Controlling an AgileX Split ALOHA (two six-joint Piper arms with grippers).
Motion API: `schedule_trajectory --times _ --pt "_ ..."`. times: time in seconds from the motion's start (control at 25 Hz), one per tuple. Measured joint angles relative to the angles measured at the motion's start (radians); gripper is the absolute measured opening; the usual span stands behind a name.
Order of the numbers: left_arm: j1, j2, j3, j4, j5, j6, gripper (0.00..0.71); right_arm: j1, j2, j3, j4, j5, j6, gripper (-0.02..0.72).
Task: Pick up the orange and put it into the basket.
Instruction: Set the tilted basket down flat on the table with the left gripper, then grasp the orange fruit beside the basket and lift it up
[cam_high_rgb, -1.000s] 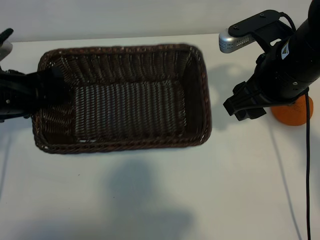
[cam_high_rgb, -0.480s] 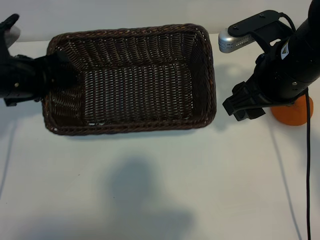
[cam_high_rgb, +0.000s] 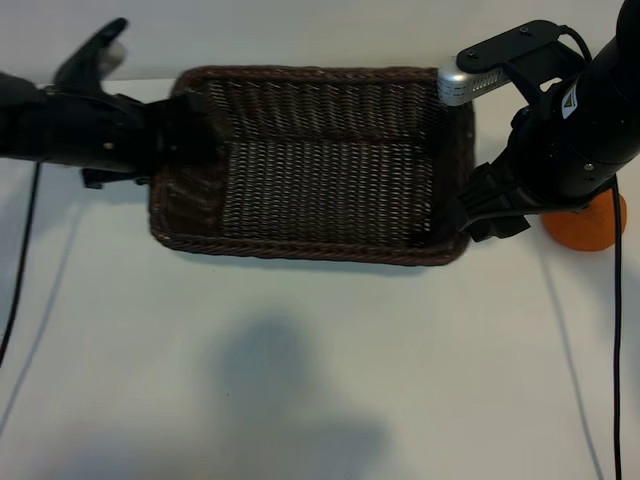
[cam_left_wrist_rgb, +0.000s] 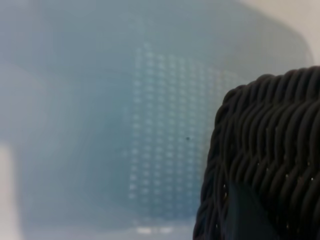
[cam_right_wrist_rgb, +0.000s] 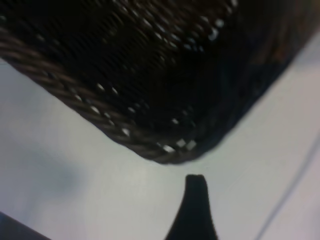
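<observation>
The dark brown wicker basket (cam_high_rgb: 320, 170) hangs in my left gripper above the back of the table. My left gripper (cam_high_rgb: 192, 142) is shut on its left wall; in the left wrist view the woven wall (cam_left_wrist_rgb: 272, 145) fills the space beside one dark finger (cam_left_wrist_rgb: 245, 215). The orange (cam_high_rgb: 592, 226) sits on the table at the far right, half hidden behind my right arm. My right gripper (cam_high_rgb: 492, 212) hovers open just left of the orange, at the basket's right end. The right wrist view shows one fingertip (cam_right_wrist_rgb: 196, 192) over bare table close to the basket's corner (cam_right_wrist_rgb: 165, 147), with nothing held.
A silver camera mount (cam_high_rgb: 470, 84) on the right arm overhangs the basket's far right corner. A black cable (cam_high_rgb: 615, 340) runs down the table's right side and another (cam_high_rgb: 22, 270) trails from the left arm. Bare white table (cam_high_rgb: 320, 380) stretches in front of the basket.
The left arm has carried the basket to the right, from the table's left side until its right end reaches the right gripper. The right arm and the orange have stayed put.
</observation>
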Motion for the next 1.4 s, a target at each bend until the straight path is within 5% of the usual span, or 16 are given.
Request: schedule_trajectory --times 1.0,1.4 --pt "-0.006 0.121 -0.005 -0.003 -0.014 -0.013 0.299 0.000 0.000 0.000 0.000 -0.002 0.008 0.580" --pt "-0.005 0.106 -0.008 -0.005 0.033 -0.029 0.666 0.000 0.000 0.000 -0.001 -0.001 0.009 0.580"
